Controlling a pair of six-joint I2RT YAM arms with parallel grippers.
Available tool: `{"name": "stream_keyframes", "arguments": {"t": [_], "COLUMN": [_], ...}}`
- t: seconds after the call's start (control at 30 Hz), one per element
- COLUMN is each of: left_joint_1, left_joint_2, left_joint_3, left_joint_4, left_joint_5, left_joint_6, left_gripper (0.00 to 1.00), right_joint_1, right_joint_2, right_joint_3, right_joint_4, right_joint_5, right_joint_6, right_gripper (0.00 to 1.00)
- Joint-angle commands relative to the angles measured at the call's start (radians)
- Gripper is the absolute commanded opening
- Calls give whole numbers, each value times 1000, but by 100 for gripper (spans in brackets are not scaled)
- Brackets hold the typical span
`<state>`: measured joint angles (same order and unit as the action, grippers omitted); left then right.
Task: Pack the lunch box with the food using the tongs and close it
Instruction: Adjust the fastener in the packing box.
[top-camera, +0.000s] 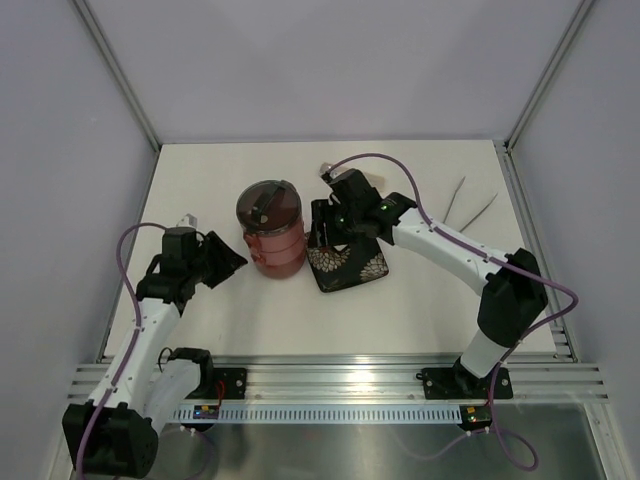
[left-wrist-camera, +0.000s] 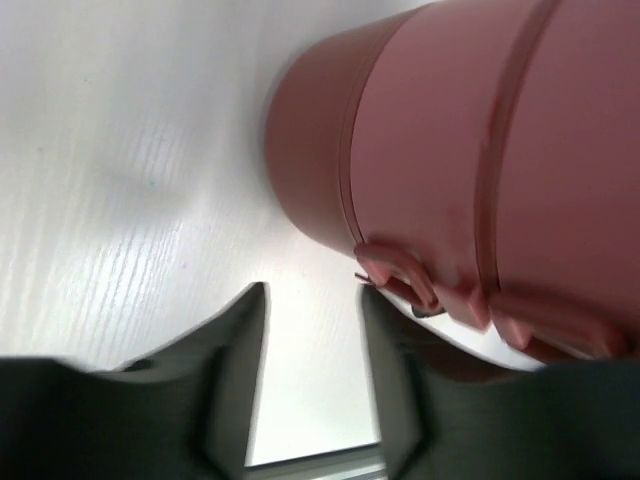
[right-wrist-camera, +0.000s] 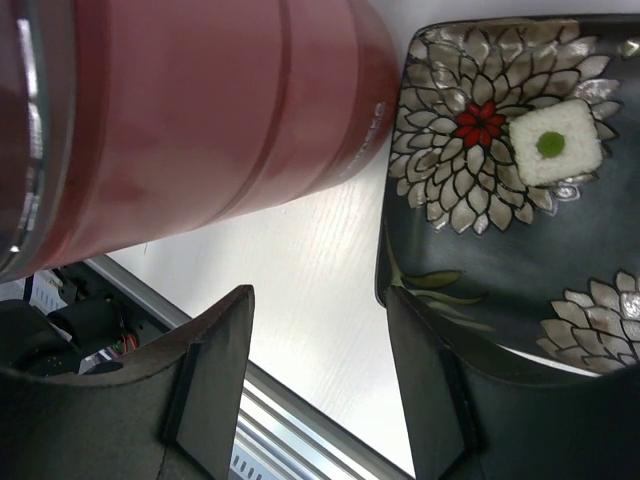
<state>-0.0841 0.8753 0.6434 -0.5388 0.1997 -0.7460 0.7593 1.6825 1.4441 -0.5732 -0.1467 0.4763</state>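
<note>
The lunch box (top-camera: 271, 240) stands stacked as a dusty-red tower with its grey handled lid (top-camera: 268, 204) on top. My left gripper (top-camera: 234, 262) is open just left of its base, nothing between the jaws. In the left wrist view my left gripper (left-wrist-camera: 312, 300) sits beside the lunch box (left-wrist-camera: 470, 150), near a red side clasp (left-wrist-camera: 400, 272). My right gripper (top-camera: 319, 228) is open between the box and the black plate (top-camera: 350, 265). In the right wrist view my right gripper (right-wrist-camera: 318, 300) is empty. The tongs (top-camera: 478, 210) lie far right. A piece of food shows on the plate.
The black flower-patterned plate (right-wrist-camera: 500, 250) carries a small white square with a green dot (right-wrist-camera: 555, 140). Grey walls and metal posts enclose the table on three sides. An aluminium rail (top-camera: 340, 380) runs along the near edge.
</note>
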Motion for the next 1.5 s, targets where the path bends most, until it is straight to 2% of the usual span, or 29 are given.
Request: {"name": "stream_keyframes", "arguments": {"t": [0.0, 0.03, 0.07, 0.1, 0.17, 0.23, 0.3, 0.4, 0.5, 0.63, 0.73, 0.97, 1.47], "left_joint_1": [-8, -12, -22, -28, -66, -100, -140, -190, -226, -258, -289, -382, -421], "left_joint_2": [-103, -123, -139, -160, -179, -206, -216, -219, -222, -190, -144, -79, -33], "left_joint_3": [-5, -8, -14, -14, -34, -83, -91, -68, -50, -36, -24, -39, -128], "left_joint_4": [-84, -85, -85, -93, -75, 32, 72, 71, 98, 134, 160, 235, 405], "left_joint_5": [-46, -39, -30, -37, -52, -25, -63, -172, -221, -189, -169, -212, -237], "left_joint_6": [40, 62, 72, 82, 74, 89, 118, 233, 385, 568, 628, 685, 694], "left_gripper": [57, 63, 76, 82, 86, 91, 92, 93, 93, 97, 97, 99, 97], "right_joint_1": [-32, -34, -41, -47, -55, -64, -71, -71, -71, -72, -72, -71, -72], "right_joint_2": [-73, -78, -81, -86, -92, -101, -112, -125, -139, -155, -159, -165, -138], "right_joint_3": [-17, -19, -21, -19, -19, -22, -27, -36, -51, -70, -76, -88, -64], "right_joint_4": [-10, -14, -17, -20, -30, -37, -42, -54, -57, -56, -54, -47, -54], "right_joint_5": [36, 36, 38, 41, 42, 44, 44, 41, 35, 35, 35, 35, 27], "right_joint_6": [45, 45, 41, 36, 28, 19, 9, -4, -13, -19, -24, -27, -42], "right_gripper": [64, 64, 64, 65, 65, 66, 66, 67, 67, 68, 68, 68, 69]}}
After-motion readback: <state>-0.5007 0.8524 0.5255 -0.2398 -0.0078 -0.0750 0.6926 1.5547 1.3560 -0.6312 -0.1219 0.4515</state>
